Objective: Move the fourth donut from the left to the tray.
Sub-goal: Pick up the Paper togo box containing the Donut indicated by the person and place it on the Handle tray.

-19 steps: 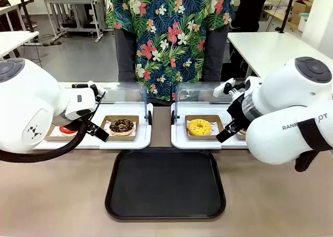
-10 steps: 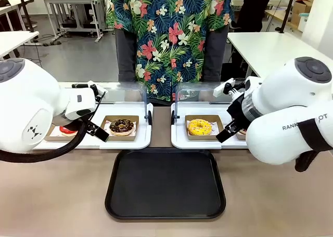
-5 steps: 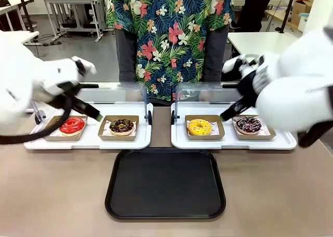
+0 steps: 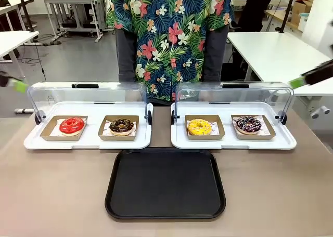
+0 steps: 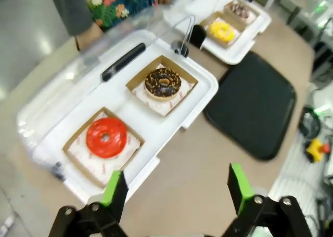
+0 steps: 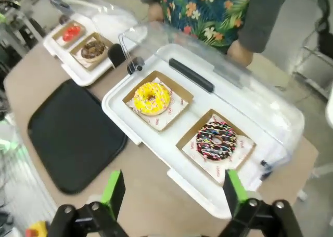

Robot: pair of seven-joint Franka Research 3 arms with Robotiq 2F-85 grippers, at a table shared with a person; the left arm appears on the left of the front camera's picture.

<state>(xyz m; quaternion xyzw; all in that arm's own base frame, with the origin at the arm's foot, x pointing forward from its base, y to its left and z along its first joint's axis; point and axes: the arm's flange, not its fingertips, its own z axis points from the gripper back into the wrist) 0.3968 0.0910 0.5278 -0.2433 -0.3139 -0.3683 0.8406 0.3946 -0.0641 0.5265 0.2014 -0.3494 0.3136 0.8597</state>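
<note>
Front view: the tray [image 4: 165, 184] is lying at the near middle of the surface [image 4: 52, 195], with open room on both sides. Past its far rim, the fourth donut [image 4: 248, 124] is sitting in its cardboard holder [image 4: 266, 135] at the right end of the right display tray [image 4: 234, 143], beside the yellow donut [image 4: 200, 127].

Left wrist view: the left gripper [image 5: 177, 187] is hanging released, fingers wide apart, above the surface near the red donut [image 5: 106, 137].

Right wrist view: the right gripper [image 6: 173, 189] is hanging released too, grasping nothing, above the right display tray's near edge.

The left hand [image 5: 177, 187] and right hand [image 6: 174, 193] hover high, both splayed wide.
</note>
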